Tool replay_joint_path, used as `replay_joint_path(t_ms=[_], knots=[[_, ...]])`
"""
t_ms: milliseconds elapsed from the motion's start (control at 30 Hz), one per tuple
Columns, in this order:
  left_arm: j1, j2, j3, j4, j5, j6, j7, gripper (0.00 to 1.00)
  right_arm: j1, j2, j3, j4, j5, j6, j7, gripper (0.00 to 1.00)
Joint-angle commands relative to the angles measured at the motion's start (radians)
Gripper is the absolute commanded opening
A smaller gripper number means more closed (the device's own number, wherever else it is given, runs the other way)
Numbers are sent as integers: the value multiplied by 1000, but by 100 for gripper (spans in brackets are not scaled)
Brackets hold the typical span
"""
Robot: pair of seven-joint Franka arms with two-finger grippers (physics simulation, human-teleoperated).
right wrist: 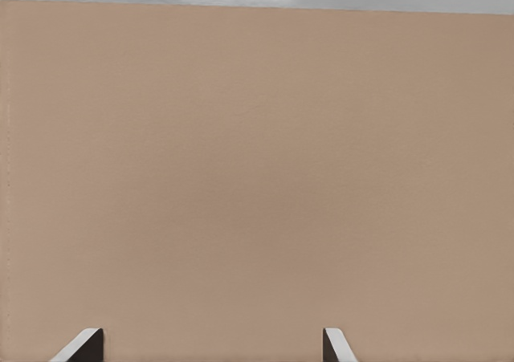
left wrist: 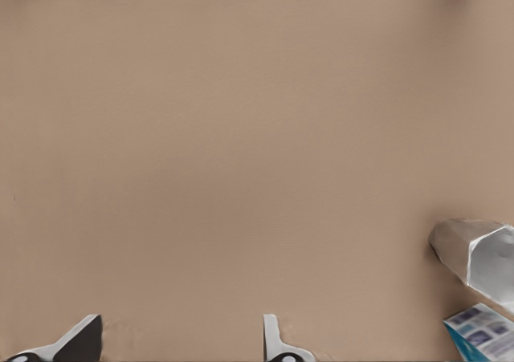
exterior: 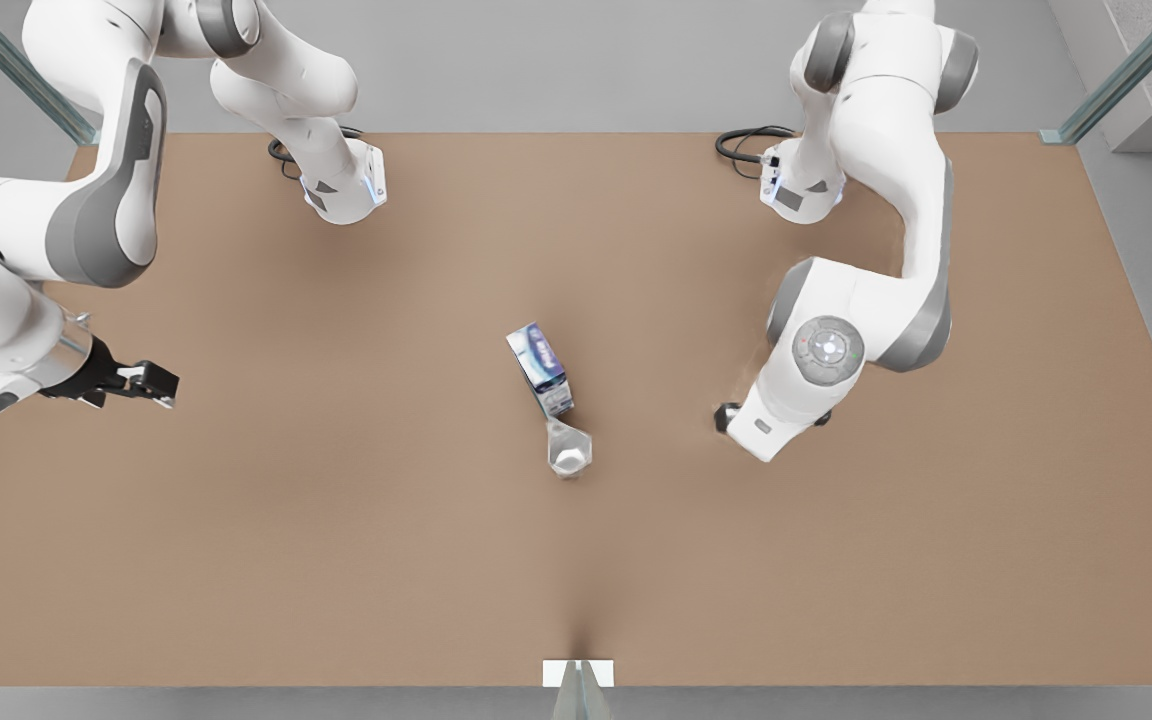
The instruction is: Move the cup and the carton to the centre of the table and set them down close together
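One carton lies mid-bench, its long axis pointing at one cup just beside it. Left end effector is near the cup, right end effector well apart — both open, empty.

left gripper open, right gripper open, both hovering

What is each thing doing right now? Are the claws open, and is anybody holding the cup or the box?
Left gripper: open, empty, beside the cup at the front view's right.
Right gripper: open, empty, waiting at the front view's left.
Cup: on the table, not held; upright or tipped, cannot tell.
Carton: on the table's middle, not held, close beside the cup.
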Motion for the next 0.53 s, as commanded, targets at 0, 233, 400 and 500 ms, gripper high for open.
replay_joint_path(t_ms=[0, 233, 400, 500], knots=[[1, -10, 31, 1, -124, -13, 58, 100, 0, 0, 0, 0, 0, 0, 0, 100], [381, -245, -346, -42, 137, -119, 118, 100, -32, 1, -2, -21, 17, 45, 6, 100], [406, -271, -370, -74, 138, -114, 112, 100, -26, 15, -2, -12, 17, 43, 9, 100], [406, -272, -370, -74, 140, -116, 116, 100, -23, 15, 0, -12, 17, 43, 9, 100]])
